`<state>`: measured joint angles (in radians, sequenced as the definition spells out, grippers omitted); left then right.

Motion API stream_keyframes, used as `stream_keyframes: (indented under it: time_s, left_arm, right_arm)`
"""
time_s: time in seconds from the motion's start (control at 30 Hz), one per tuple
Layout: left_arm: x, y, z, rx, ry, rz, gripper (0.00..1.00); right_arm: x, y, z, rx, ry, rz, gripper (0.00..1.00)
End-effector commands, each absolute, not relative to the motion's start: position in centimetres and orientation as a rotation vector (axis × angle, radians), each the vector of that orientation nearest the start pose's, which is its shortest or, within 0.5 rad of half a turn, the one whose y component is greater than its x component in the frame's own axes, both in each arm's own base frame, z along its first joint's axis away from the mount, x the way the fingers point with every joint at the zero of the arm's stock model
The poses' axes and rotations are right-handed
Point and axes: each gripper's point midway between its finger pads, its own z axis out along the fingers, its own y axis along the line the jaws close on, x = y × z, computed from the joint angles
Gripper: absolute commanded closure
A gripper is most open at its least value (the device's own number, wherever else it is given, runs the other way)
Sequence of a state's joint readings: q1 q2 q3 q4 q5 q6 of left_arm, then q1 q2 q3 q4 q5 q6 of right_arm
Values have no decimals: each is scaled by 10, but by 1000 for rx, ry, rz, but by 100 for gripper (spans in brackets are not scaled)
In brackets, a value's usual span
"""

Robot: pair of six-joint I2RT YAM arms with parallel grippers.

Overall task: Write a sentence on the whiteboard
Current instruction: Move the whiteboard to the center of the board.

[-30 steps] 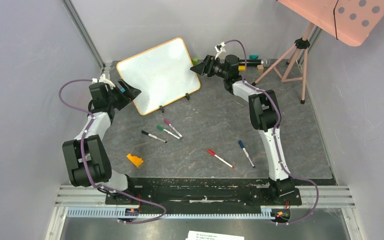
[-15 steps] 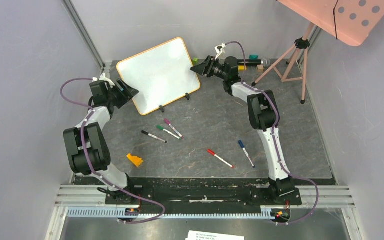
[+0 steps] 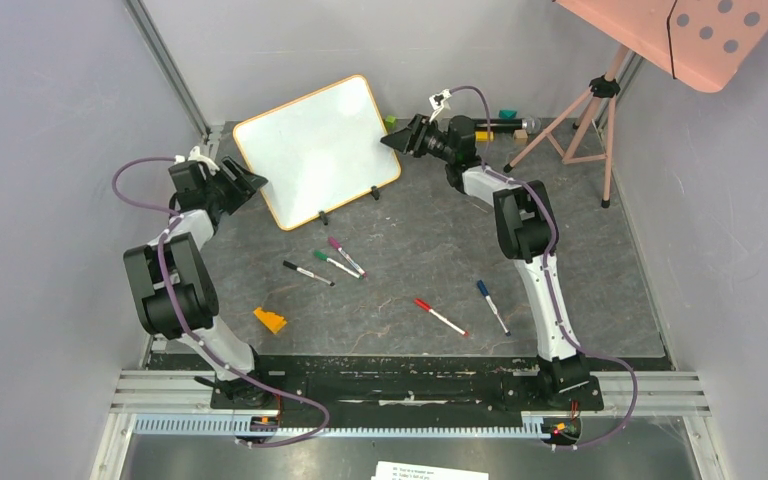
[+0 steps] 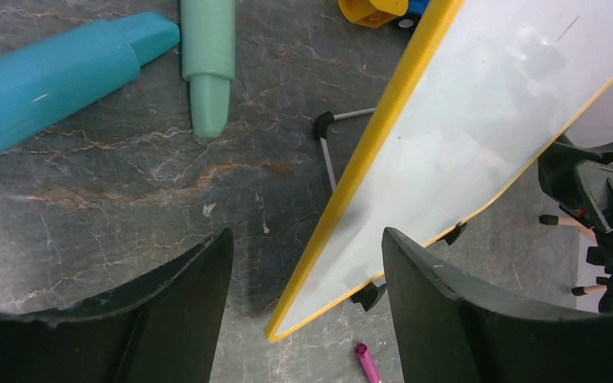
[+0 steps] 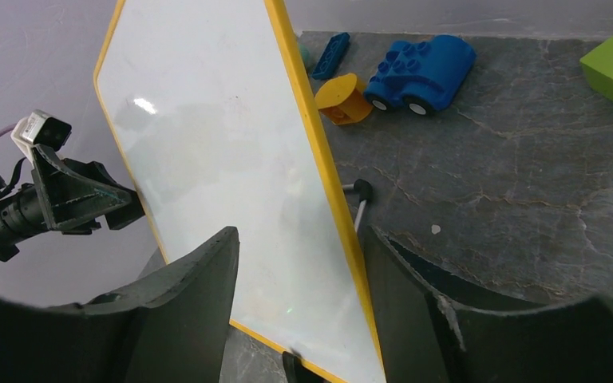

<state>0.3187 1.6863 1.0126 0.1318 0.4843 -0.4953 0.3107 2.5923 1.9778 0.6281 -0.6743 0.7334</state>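
Blank whiteboard (image 3: pixel 317 148) stands at table's (image 3: pixel 560 260) 10 to 11 o'clock, long axis 8-to-2 o'clock; left gripper (image 3: pixel 254 180) at its 8 o'clock end and right gripper (image 3: pixel 390 141) at its 3 o'clock end sit equally near, each with jaws apart astride the board's rim, seemingly not clamped.
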Motion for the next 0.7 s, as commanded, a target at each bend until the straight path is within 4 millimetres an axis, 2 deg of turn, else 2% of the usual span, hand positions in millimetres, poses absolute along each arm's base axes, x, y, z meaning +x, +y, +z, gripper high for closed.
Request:
stream_keyframes:
  time_s: [0.0,0.13,0.23,0.3,0.53,0.67]
  left_arm:
    - [475,45,144,-426,1971,-637,26]
    - [478,41,145,-389,1967,-673,26]
    - [480,41,142,-380,1974,-677,34]
    - [481,40,139,-379,1982,-690,40]
    - [487,35,130,-375,1992,-753,46]
    - [490,28,127,-362,1991,-806,59]
  right_arm:
    - [599,338,111,-208,1727,1310,38]
    - [608,332,113,-172,1707,1283,37]
    - [610,335,112,-174,1703,1305,50]
    - [606,338,110,-176,1699,1346,53]
    - [595,339,102,-188,1722,1373,60]
    - [590,339,100,-195,1729,1382,64]
